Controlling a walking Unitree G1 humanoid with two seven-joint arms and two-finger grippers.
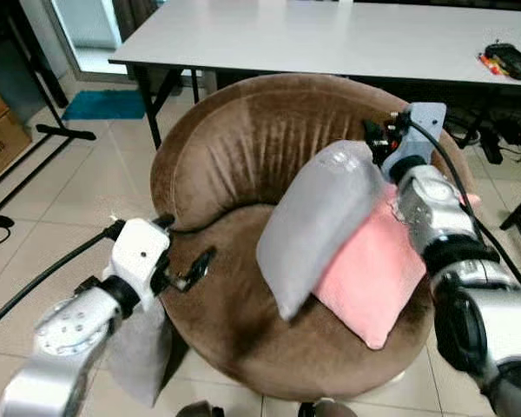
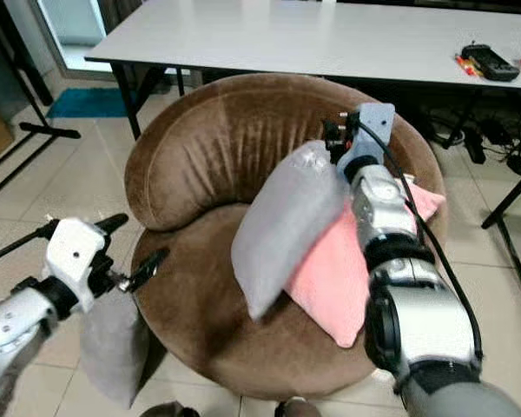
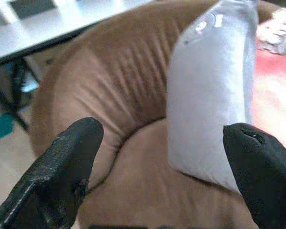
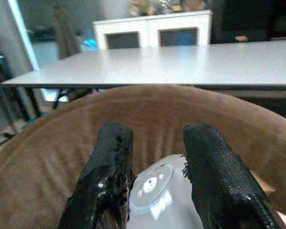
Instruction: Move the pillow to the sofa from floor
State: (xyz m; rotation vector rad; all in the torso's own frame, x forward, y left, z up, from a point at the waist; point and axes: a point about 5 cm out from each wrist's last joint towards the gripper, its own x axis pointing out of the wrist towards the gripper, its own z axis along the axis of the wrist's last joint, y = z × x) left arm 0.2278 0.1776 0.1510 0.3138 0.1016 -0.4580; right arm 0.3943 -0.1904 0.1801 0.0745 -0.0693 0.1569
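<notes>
A grey pillow (image 1: 317, 226) stands tilted on the seat of the round brown sofa (image 1: 234, 148), leaning against a pink pillow (image 1: 373, 278). My right gripper (image 1: 378, 139) is at the grey pillow's top corner. In the right wrist view its fingers (image 4: 109, 162) close on that corner (image 4: 152, 191) from both sides. My left gripper (image 1: 189, 252) hovers open at the sofa's front left edge, nothing between its fingers (image 3: 62, 162). A second grey pillow (image 1: 143, 347) lies on the floor against the sofa, under my left arm.
A white table (image 1: 330, 39) stands close behind the sofa, with a black device (image 1: 512, 61) on it. Its dark legs (image 1: 152, 104) and cables (image 1: 495, 139) reach the floor. A cardboard box (image 1: 0, 130) and a teal mat (image 1: 104, 104) are at the far left.
</notes>
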